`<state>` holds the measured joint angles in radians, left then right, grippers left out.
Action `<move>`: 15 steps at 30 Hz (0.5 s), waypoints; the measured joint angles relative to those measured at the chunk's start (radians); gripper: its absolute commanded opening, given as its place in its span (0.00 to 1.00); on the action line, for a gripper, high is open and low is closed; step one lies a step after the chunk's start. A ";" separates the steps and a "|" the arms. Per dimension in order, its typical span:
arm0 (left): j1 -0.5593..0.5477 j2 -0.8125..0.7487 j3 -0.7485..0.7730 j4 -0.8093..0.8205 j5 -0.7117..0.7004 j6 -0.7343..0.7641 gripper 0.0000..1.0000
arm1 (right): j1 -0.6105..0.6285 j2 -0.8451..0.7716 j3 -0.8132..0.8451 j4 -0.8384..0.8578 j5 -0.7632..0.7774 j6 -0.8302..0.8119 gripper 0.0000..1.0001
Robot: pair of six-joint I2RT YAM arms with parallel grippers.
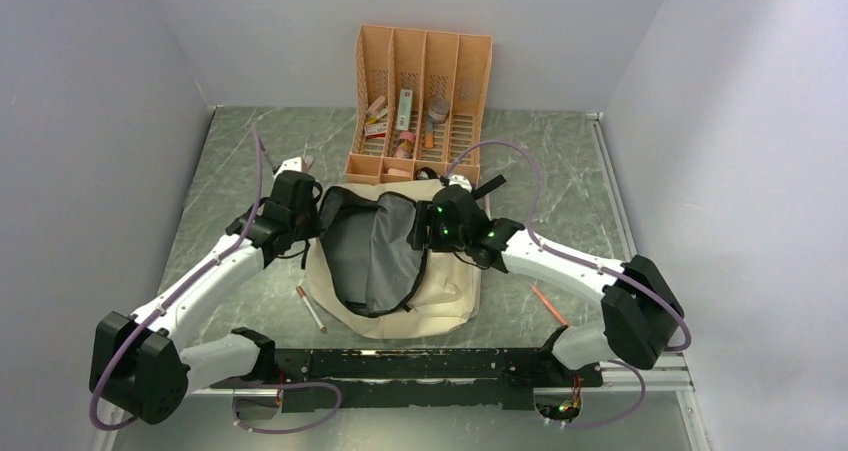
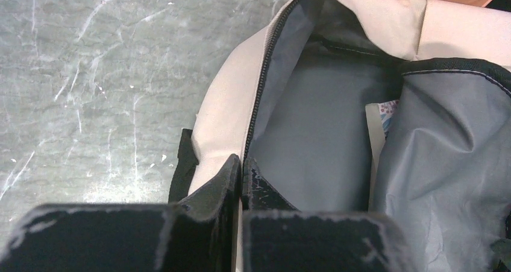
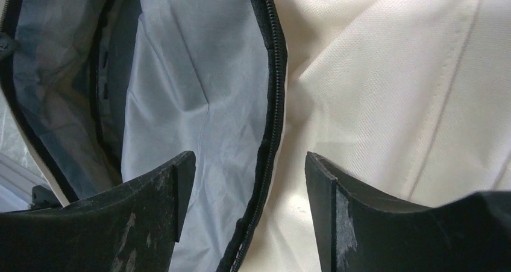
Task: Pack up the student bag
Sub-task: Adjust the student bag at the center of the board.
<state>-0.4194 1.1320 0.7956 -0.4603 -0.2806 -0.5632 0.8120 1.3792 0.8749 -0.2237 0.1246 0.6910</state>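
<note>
While the left gripper (image 2: 241, 184) was pinched shut on the zippered rim of the student bag (image 1: 440, 293), the bag's open mouth and grey lining (image 2: 319, 133) spread just ahead of its fingertips. The right gripper (image 3: 249, 163) stood wide open and held nothing, its jaws straddling the black zipper (image 3: 276, 73) of the opposite rim, cream fabric to one side and lining to the other. The bag lay between the two grippers, the orange desk organiser (image 1: 420, 66) just beyond them.

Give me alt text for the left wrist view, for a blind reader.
The left gripper, jaws shut, pinches the black zipper edge of an open cream-beige fabric backpack with grey lining, on a grey marbled table.
</note>
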 measured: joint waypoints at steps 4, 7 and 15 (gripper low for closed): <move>0.000 -0.008 0.000 -0.009 0.000 0.000 0.05 | -0.010 0.042 -0.002 0.041 -0.053 0.013 0.65; 0.000 -0.025 0.000 -0.021 0.000 0.000 0.05 | -0.011 0.063 -0.003 0.080 -0.103 0.018 0.61; 0.000 -0.066 -0.004 -0.064 -0.014 -0.002 0.05 | -0.013 0.084 -0.008 0.167 -0.192 0.025 0.35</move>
<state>-0.4194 1.0660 0.7914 -0.5240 -0.2947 -0.5648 0.7994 1.4631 0.8669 -0.0566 -0.0677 0.7162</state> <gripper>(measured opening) 0.059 0.439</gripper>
